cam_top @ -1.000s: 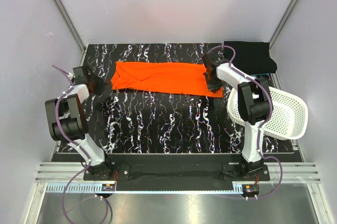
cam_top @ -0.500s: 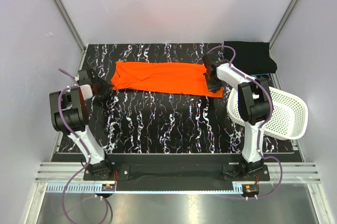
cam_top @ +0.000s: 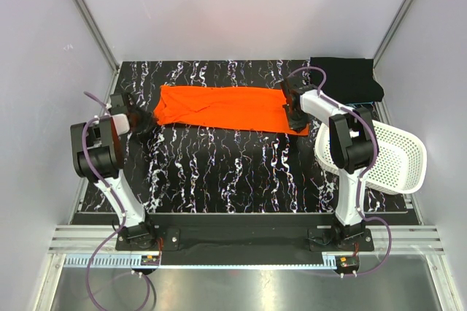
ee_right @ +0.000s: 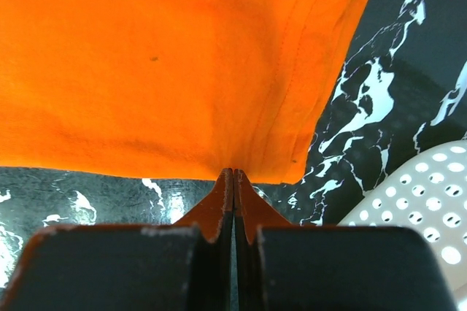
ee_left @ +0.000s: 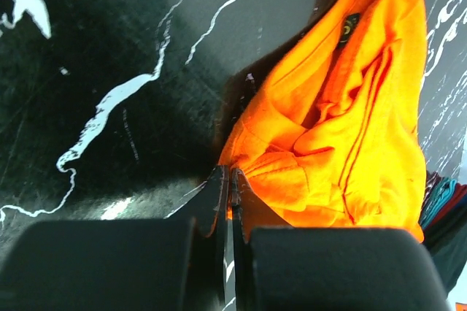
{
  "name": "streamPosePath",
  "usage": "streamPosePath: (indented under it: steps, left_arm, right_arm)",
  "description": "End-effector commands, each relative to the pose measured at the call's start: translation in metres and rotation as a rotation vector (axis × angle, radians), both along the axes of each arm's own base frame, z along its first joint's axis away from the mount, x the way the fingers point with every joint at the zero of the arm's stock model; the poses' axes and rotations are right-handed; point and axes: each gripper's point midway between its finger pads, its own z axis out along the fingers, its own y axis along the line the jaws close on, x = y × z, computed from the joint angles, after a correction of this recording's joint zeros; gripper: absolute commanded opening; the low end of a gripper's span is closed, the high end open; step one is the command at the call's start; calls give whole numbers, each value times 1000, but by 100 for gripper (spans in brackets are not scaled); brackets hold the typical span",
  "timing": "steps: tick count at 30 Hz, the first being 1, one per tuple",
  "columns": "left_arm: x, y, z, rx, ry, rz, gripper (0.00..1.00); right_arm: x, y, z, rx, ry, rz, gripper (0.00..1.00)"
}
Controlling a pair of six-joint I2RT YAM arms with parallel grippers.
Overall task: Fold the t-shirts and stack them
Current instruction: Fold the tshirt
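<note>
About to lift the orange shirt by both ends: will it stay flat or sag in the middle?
Probably sag: the orange t-shirt lies limp, bunched into soft folds near the left gripper. It looks thin and light, so lifting should be easy. The right gripper pinches only the hem edge, so it might slip free if tugged.

A black desk point(cam_top: 219, 172) veined with white like marble fills the middle of the room. Plain pale grey walls point(cam_top: 241, 4) close it in at the back and on both sides, with slanting aluminium posts point(cam_top: 87, 15) at the rear corners. A ribbed aluminium rail point(cam_top: 241, 242) runs along the near edge. The light is soft and even.
</note>
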Motion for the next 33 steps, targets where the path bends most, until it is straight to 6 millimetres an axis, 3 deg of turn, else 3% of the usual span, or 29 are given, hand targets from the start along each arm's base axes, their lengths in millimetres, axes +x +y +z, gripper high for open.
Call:
streamPosePath:
  steps: [1, 7, 13, 23, 28, 29, 33]
  left_arm:
    - [16, 9, 22, 59, -51, -12, 0]
    - [3, 33, 39, 232, 8, -3, 0]
    - [-17, 37, 32, 268, 89, -21, 0]
    - [-60, 63, 19, 415, 266, 24, 0]
    - [-74, 64, 24, 395, 262, 16, 0]
    - [-74, 61, 27, 382, 252, 6, 0]
    - [-89, 69, 45, 398, 229, 26, 0]
  right_arm:
    - [0, -10, 5, 0, -3, -23, 0]
    - [-15, -13, 1, 18, 37, -29, 0]
    - [-25, -13, 8, 34, 32, -34, 0]
    - [-16, -5, 71, 104, -119, -63, 0]
    - [-4, 31, 97, 177, -208, -42, 4]
    - [-3, 52, 96, 188, -210, 0, 4]
    - [12, 134, 132, 225, -364, 170, 15]
